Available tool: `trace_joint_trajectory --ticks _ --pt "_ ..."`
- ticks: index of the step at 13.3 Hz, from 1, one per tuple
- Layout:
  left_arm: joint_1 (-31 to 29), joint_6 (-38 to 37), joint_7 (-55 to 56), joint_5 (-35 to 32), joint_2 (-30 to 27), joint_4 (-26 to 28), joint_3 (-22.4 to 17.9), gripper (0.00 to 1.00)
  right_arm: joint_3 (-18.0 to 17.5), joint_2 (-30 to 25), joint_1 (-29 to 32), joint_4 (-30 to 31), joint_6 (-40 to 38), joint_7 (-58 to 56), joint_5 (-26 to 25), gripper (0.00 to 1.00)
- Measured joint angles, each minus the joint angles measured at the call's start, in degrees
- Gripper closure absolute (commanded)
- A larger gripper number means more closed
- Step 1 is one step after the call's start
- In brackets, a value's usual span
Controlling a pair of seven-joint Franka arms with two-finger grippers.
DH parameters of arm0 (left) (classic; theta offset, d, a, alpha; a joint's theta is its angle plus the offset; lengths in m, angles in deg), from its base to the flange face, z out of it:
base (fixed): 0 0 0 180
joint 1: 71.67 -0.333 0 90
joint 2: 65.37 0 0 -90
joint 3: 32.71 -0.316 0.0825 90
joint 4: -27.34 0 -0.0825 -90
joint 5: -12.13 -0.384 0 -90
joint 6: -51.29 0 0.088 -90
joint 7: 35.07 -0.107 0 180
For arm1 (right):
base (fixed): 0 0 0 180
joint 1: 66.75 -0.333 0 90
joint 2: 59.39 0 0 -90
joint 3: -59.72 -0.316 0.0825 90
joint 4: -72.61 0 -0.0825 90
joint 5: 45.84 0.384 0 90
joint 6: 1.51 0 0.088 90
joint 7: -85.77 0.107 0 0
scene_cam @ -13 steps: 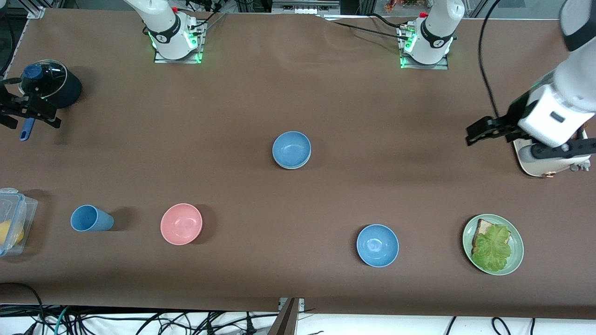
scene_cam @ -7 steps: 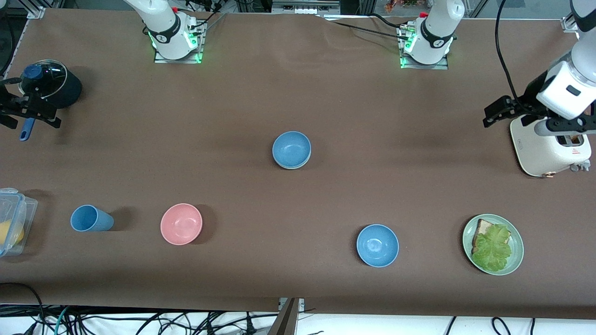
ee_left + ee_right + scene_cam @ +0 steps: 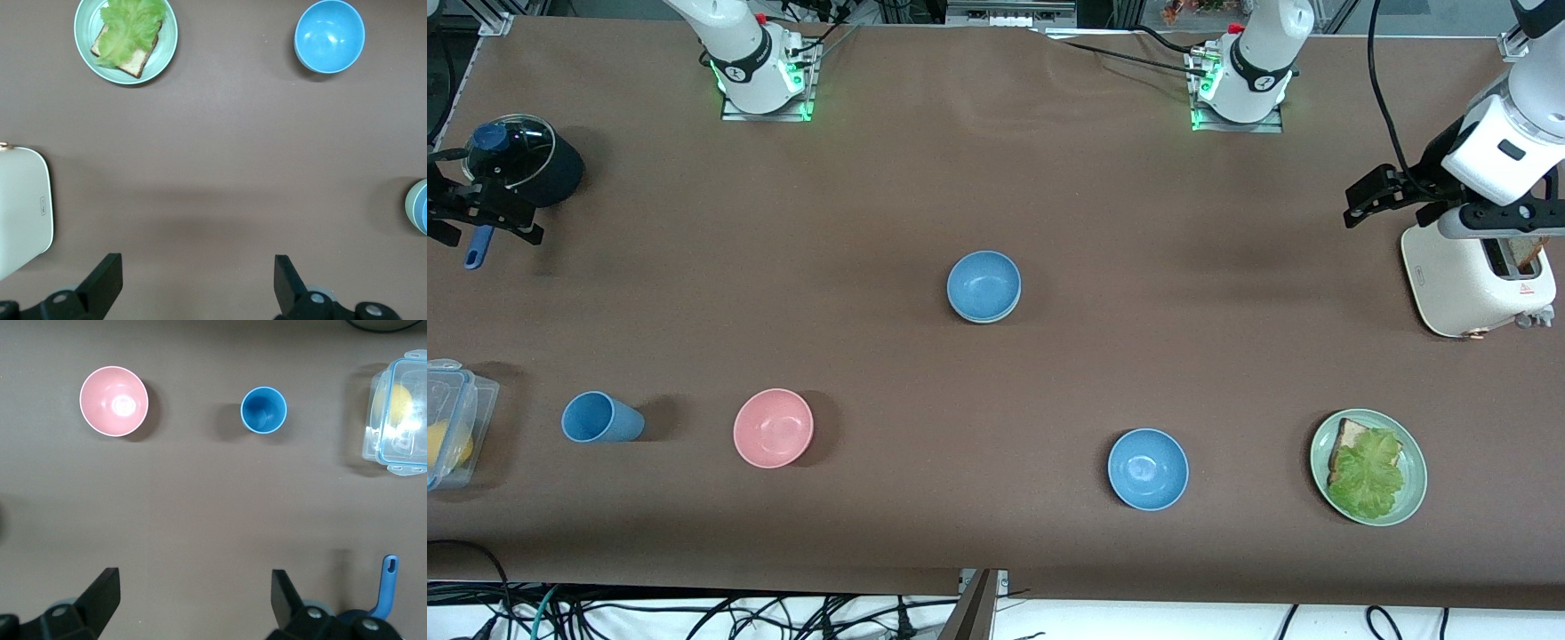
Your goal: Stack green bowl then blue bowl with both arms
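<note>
The dull blue bowl (image 3: 983, 283) sits nested in the green bowl (image 3: 997, 317) at the table's middle; only the green rim shows under it. The stack also shows at the edge of the left wrist view, green bowl (image 3: 409, 203) under blue bowl (image 3: 422, 215). My left gripper (image 3: 1356, 203) is open and empty, up over the table beside the toaster; its own view (image 3: 195, 261) shows bare table between the fingers. My right gripper (image 3: 527, 219) is open and empty at the right arm's end, over the pot's blue handle; it also shows in its own view (image 3: 193, 579).
A brighter blue bowl (image 3: 1148, 468) and a green plate (image 3: 1414, 498) with bread and lettuce lie nearer the camera. A pink bowl (image 3: 773, 428), blue cup (image 3: 600, 418) and plastic box (image 3: 449, 422) lie toward the right arm's end. A lidded pot (image 3: 520, 160) and white toaster (image 3: 1472, 280) stand at the ends.
The left arm has pulled back toward its end of the table, uncovering the toaster. The right arm and all the bowls have not moved.
</note>
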Motion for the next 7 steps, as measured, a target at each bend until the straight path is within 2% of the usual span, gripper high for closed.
trace_joint_trajectory --ticks 7 --pt "-2.28 -0.29 -0.04 -0.02 2.28 -1.93 1.58 0.0 0.0 0.01 0.0 0.0 0.0 -0.01 0.0 0.0"
